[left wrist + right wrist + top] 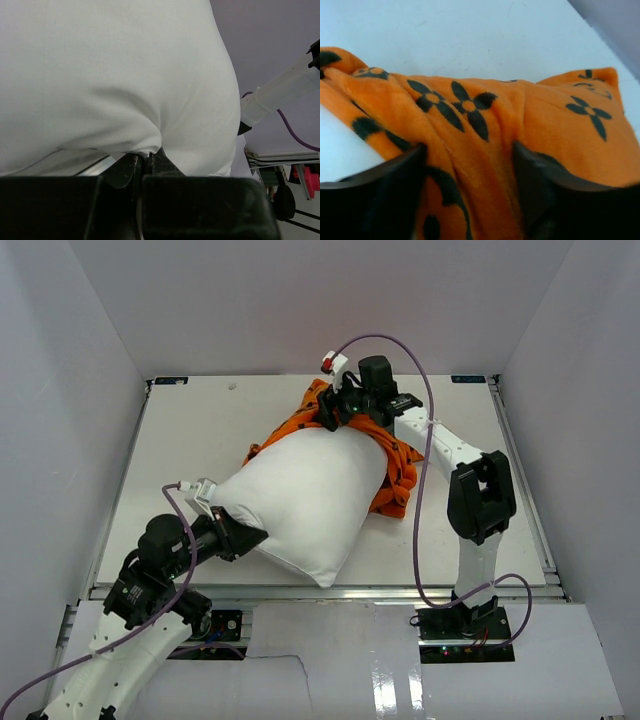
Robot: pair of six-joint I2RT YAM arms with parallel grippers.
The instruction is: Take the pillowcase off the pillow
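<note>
Left gripper (238, 536) pinched tight on the near-left corner of the pillow (305, 495), white cloth puckered between its fingers. Right gripper (470, 155) at the far end, closing on a thick fold of the pillowcase (398, 472). Pillow lies mid-table, plump, plain white, mostly bare. Pillowcase bright orange with black flower motifs, bunched round the pillow's far end and trailing down its right side. Table (190, 440) white. Right arm's purple cable (412, 540) loops just right of the pillow.
</note>
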